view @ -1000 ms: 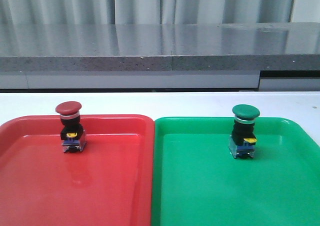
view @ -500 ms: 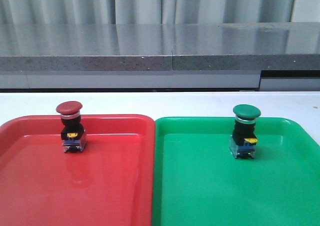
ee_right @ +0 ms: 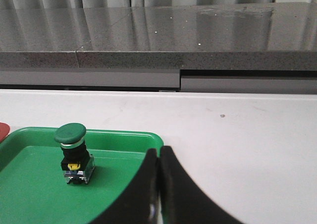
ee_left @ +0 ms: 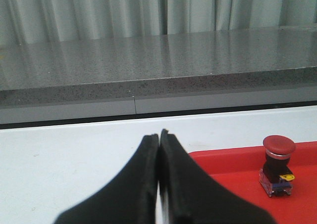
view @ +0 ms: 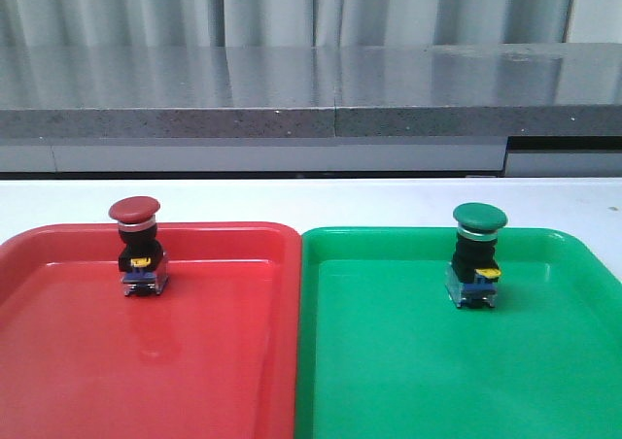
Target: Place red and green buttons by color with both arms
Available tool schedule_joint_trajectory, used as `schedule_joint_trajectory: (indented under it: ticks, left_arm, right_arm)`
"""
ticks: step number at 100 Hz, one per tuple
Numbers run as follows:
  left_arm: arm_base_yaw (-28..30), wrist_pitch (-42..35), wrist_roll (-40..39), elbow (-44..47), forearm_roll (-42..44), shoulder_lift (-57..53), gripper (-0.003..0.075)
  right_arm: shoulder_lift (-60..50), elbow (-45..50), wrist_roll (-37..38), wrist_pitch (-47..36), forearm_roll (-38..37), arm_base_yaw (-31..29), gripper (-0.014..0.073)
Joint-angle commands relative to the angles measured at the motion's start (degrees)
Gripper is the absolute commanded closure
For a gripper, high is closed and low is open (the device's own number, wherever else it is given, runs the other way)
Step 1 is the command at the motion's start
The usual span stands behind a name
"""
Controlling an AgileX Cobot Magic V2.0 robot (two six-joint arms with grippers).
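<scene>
Grey curtains and a grey stone ledge back the white worktop (view: 389, 201). Red-capped push-button switch (view: 139, 250) stands upright in red plastic tray (view: 58, 361), green-capped push-button switch (view: 475, 257) upright in green plastic tray (view: 544, 381). Left fingers (ee_left: 159, 135) and right fingers (ee_right: 158, 150) pressed together, empty, well apart from btns.

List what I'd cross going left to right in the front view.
red tray → red button → green tray → green button
</scene>
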Motion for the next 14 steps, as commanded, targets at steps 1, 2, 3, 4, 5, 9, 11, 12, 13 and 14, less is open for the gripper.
schedule_joint_trajectory:
  ticks: [1,2,3,4,5,9,11,12,13,14]
  left_arm:
    - [0.2,-4.6,-0.7,2.4,-0.1,-1.7,0.0739]
    - [0.2,-4.6,-0.7,2.4,-0.1,-1.7,0.0739]
    - [0.2,-4.6,-0.7,2.4,-0.1,-1.7,0.0739]
    - [0.2,-4.6,-0.7,2.4,-0.1,-1.7,0.0739]
    - [0.2,-4.6,-0.7,2.4,-0.1,-1.7,0.0739]
    - [0.2,-4.6,-0.7,2.4,-0.1,-1.7,0.0739]
    - [0.2,-4.6,-0.7,2.4,-0.1,-1.7,0.0739]
    - [0.2,-4.6,-0.7,2.4,-0.1,-1.7,0.0739]
    - [0.2,-4.6,-0.7,2.4,-0.1,-1.7,0.0739]
    - [0.2,-4.6,-0.7,2.4,-0.1,-1.7,0.0739]
  right_arm:
    - [-1.3,-0.8,-0.4,-4.8,0.0,-0.4,0.0662]
    - [-1.3,-0.8,-0.4,-4.8,0.0,-0.4,0.0662]
    - [-1.3,-0.8,-0.4,-4.8,0.0,-0.4,0.0662]
    - [-1.3,-0.8,-0.4,-4.8,0.0,-0.4,0.0662]
    - [-1.3,-0.8,-0.4,-4.8,0.0,-0.4,0.0662]
    - [-1.3,-0.8,-0.4,-4.8,0.0,-0.4,0.0662]
    - [-1.3,-0.8,-0.4,-4.8,0.0,-0.4,0.0662]
    - [-1.3,-0.8,-0.4,-4.8,0.0,-0.4,0.0662]
    - [-1.3,-0.8,-0.4,-4.8,0.0,-0.4,0.0662]
    - [-1.3,-0.8,-0.4,-4.8,0.0,-0.4,0.0662]
